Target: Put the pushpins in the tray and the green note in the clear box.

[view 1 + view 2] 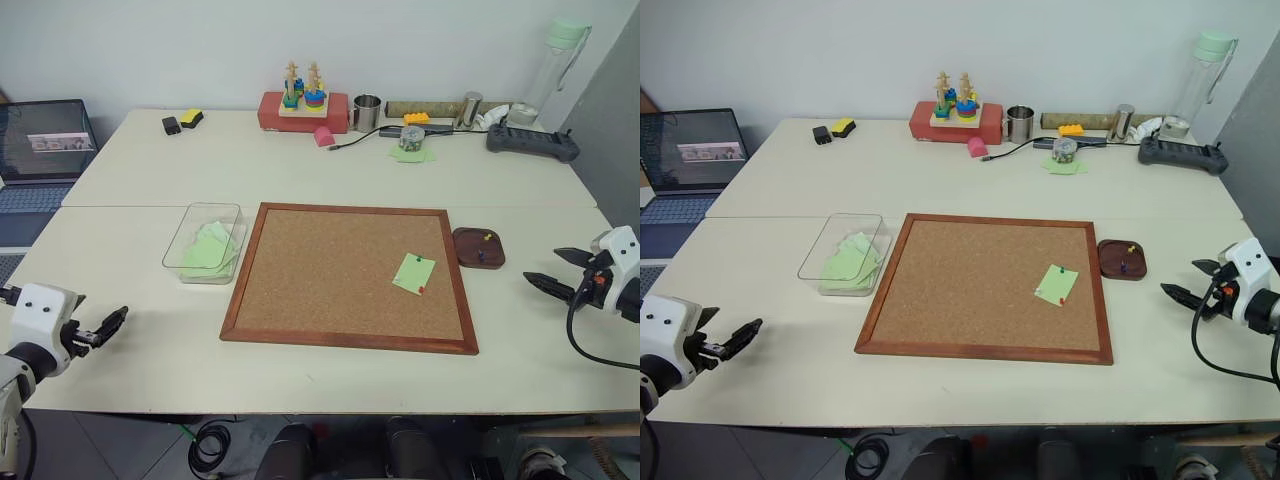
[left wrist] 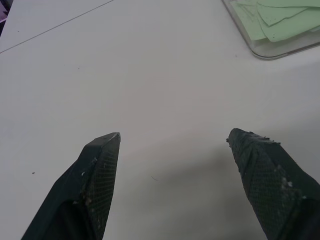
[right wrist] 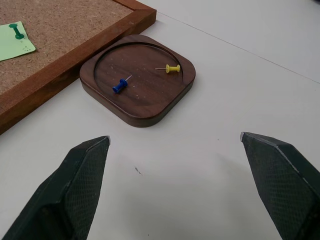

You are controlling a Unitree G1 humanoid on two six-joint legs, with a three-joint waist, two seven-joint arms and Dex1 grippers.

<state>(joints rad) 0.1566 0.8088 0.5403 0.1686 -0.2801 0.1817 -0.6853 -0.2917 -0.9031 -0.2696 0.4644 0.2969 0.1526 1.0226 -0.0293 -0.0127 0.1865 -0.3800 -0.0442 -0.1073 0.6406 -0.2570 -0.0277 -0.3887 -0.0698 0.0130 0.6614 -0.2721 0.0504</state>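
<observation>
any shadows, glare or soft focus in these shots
Left wrist view: the left gripper casts a soft grey shadow on the table, and its near fingers look soft. Right wrist view: the tray and its two pushpins are crisp. Head views: even light, no strong glare.

Bright, even light (soft shadows)
</observation>
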